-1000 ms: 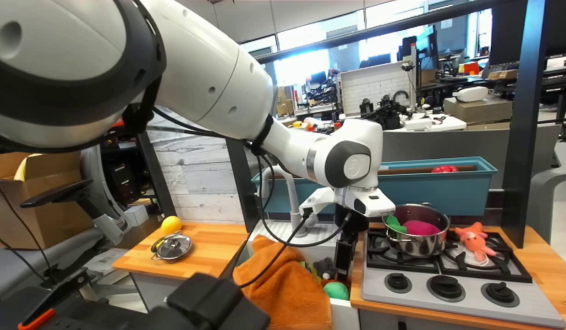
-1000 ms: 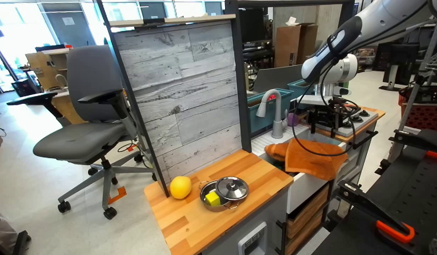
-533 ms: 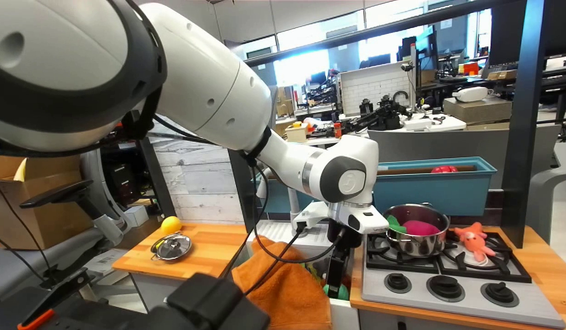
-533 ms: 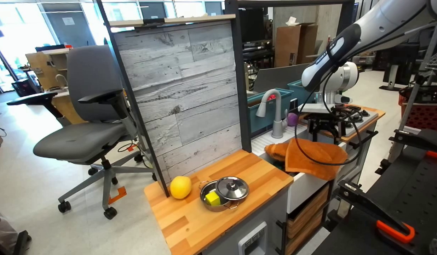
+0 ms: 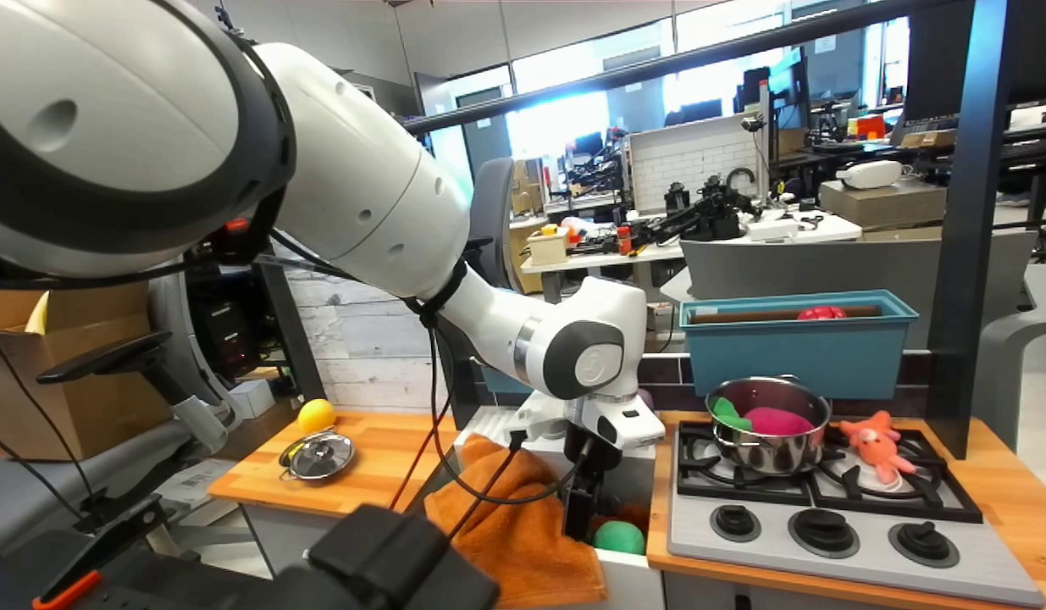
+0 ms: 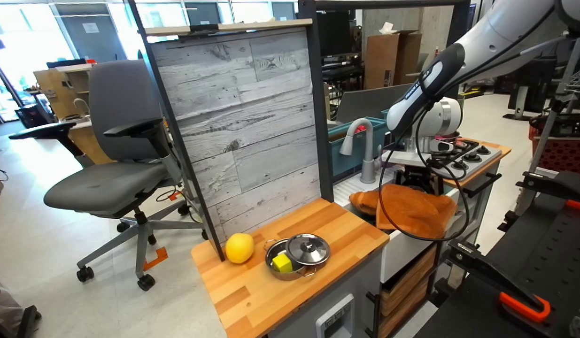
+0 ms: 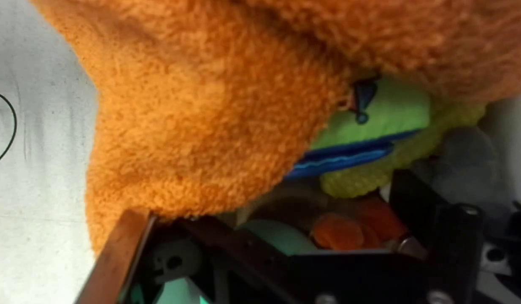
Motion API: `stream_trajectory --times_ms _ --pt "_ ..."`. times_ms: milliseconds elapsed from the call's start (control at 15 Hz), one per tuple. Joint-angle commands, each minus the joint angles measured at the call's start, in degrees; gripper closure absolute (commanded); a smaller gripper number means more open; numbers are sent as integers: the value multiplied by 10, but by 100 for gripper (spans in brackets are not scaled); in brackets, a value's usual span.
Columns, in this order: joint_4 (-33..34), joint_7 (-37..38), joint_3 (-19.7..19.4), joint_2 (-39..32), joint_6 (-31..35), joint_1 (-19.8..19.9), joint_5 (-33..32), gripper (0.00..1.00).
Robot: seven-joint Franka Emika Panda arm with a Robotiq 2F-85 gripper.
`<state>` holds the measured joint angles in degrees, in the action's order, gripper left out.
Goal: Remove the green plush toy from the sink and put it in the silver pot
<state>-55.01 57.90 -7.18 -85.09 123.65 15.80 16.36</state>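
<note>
The green plush toy [image 5: 619, 537] lies at the front right of the sink [image 5: 628, 583]. In the wrist view a dull green round surface [image 7: 281, 236], probably this toy, shows low between the fingers, partly hidden. My gripper [image 5: 580, 512] points down into the sink, left of the toy and against the orange cloth. In the wrist view the gripper [image 7: 271, 200] has its fingers wide apart with nothing held. The silver pot [image 5: 777, 453] stands on the stove's left burner, with a pink thing and a green thing inside. The sink's white front [image 6: 402, 253] also shows in an exterior view.
An orange cloth [image 5: 523, 542] hangs over the sink front. A lime-green and blue item [image 7: 370, 122] lies beneath it. The faucet [image 6: 367, 155] rises behind. An orange plush [image 5: 880, 447] lies right of the pot. A teal bin [image 5: 794, 352] stands behind. A lidded small pot [image 6: 290, 258] is on the counter.
My gripper has moved left and down into the sink, away from the stove. The green toy, partly covered by the finger half a second ago, now shows right of it. The cloth has shifted slightly.
</note>
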Motion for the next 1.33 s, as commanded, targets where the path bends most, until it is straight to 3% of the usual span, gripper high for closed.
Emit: stream_trajectory --times_ms 0,600,667,1000,1067,1267 --pt "-8 -12 0 8 24 1 0 28" --pt "-105 -86 9 91 99 21 7 97" --pt "-121 -101 13 103 99 25 8 100" --pt "-196 -158 18 163 101 35 10 100" --pt "-201 -148 12 166 99 30 10 79" --pt "-196 -103 -14 157 100 8 -3 60"
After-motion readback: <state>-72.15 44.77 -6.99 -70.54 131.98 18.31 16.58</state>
